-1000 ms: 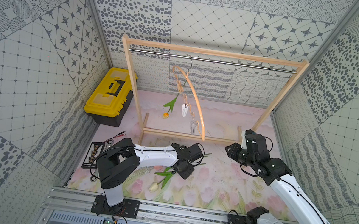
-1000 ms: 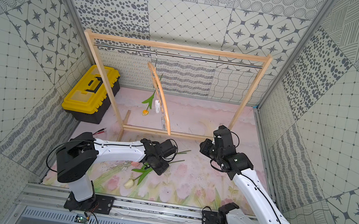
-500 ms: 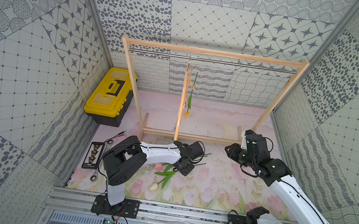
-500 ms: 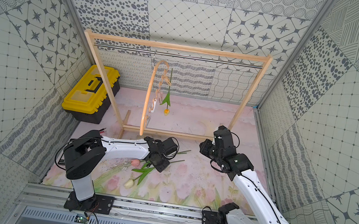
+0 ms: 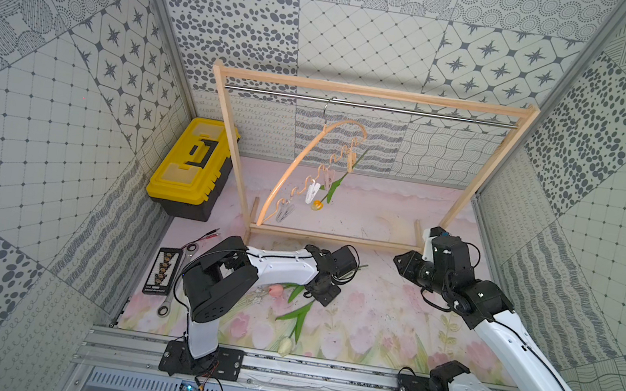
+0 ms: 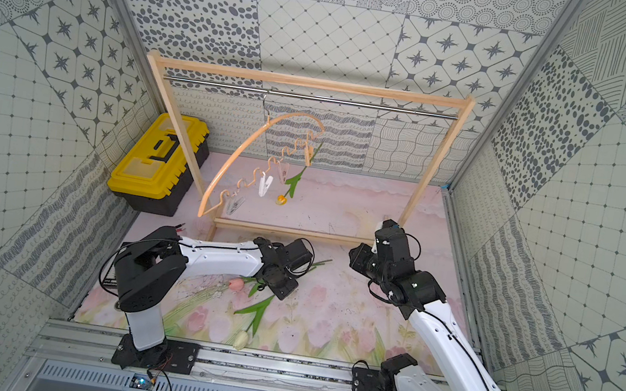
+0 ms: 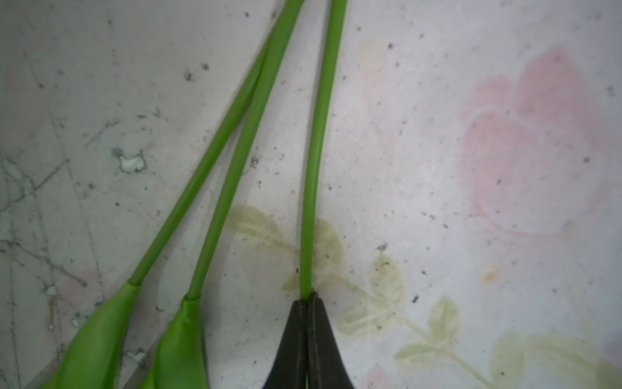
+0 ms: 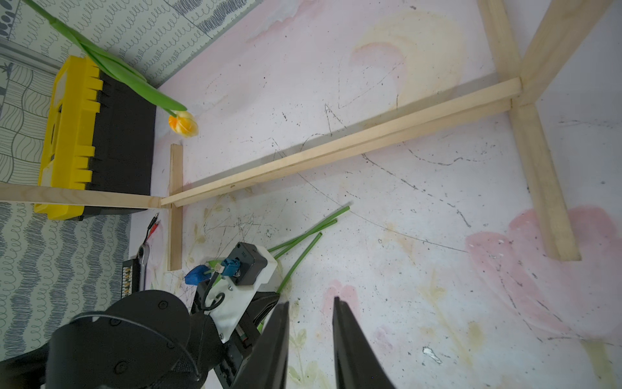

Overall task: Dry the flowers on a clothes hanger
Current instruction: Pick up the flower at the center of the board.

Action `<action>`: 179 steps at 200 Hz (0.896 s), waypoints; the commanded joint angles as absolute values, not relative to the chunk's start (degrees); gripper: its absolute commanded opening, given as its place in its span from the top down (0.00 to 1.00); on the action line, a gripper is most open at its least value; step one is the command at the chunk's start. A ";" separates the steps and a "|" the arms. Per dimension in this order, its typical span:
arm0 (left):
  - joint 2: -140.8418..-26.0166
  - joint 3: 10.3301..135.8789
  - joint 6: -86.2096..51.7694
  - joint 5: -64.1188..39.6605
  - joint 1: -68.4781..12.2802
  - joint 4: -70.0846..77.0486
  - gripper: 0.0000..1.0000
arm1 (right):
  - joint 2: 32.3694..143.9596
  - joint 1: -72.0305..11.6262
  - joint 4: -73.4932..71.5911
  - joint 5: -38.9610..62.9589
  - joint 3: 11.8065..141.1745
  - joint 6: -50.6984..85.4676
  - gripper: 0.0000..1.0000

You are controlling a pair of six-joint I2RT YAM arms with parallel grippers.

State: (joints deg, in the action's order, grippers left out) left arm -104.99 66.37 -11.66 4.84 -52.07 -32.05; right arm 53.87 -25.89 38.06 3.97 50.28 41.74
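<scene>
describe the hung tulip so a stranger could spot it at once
A large wooden frame with a steel rod stands at the back, and an arched clothes hanger hangs from the rod. The yellow tulip dangles head down from the hanger. It alone is off the mat; the pink tulip and cream tulip lie flat.

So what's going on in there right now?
The left gripper is shut on a green stem, one of three lying on the mat; I can't tell which tulip it belongs to. The yellow tulip hangs head-down from a clip on the clothes hanger. The pink tulip and cream tulip lie on the mat. The right gripper is open and empty.
</scene>
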 commanded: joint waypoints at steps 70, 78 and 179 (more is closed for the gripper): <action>-90.90 66.27 -39.91 -20.90 -46.96 -12.67 1.00 | 44.41 -26.57 23.29 23.75 45.17 32.96 0.73; -89.45 64.43 -43.68 -23.46 -45.84 -8.15 1.00 | 44.60 -26.76 22.65 26.04 45.04 32.26 0.72; -82.11 57.25 -58.01 -30.75 -43.03 12.32 1.00 | 50.82 -32.52 15.10 33.46 41.71 29.87 0.69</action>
State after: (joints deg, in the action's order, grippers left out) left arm -84.09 57.58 -51.07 -24.69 -43.70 1.48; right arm 50.50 -31.94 18.17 33.61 42.87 31.66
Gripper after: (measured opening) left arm 0.054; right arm 0.321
